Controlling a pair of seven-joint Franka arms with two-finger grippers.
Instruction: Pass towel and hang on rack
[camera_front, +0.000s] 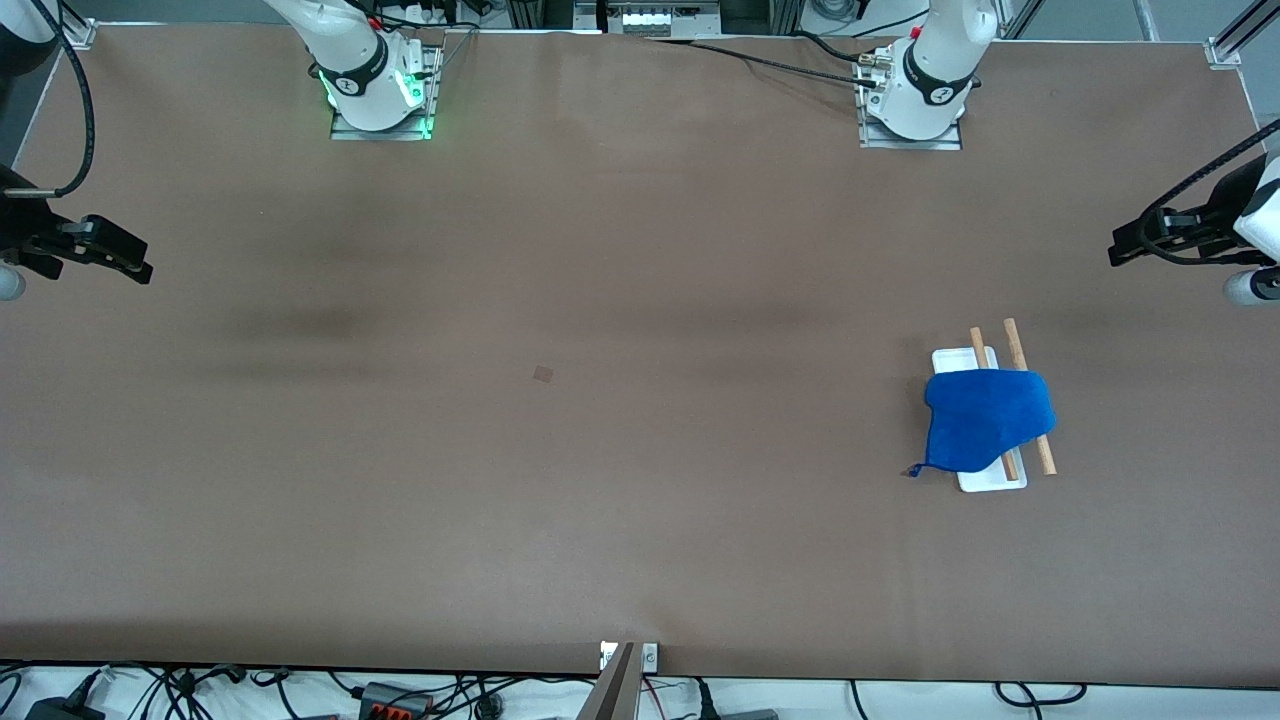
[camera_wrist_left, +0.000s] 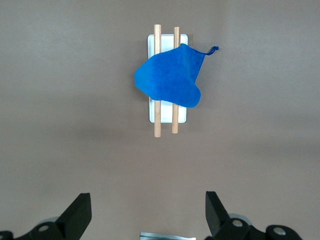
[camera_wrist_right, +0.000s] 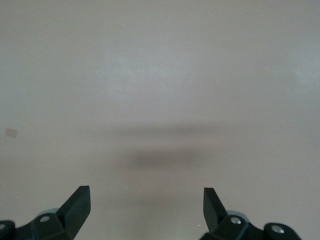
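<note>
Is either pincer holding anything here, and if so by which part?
Nothing is held. Both the left pincer and right pincer are open and empty; the bright blue fluffy towel lies draped over the wooden-rod rack.

Both arms pulled out to the table ends, nothing held.
Left gripper (camera_front: 1120, 248) is raised over the left arm's end of the table, fingers (camera_wrist_left: 216, 211) spread wide with nothing between them. Right gripper (camera_front: 140, 270) is up over the right arm's end, fingers (camera_wrist_right: 77, 205) likewise wide apart. Both wrist cameras look down.
</note>
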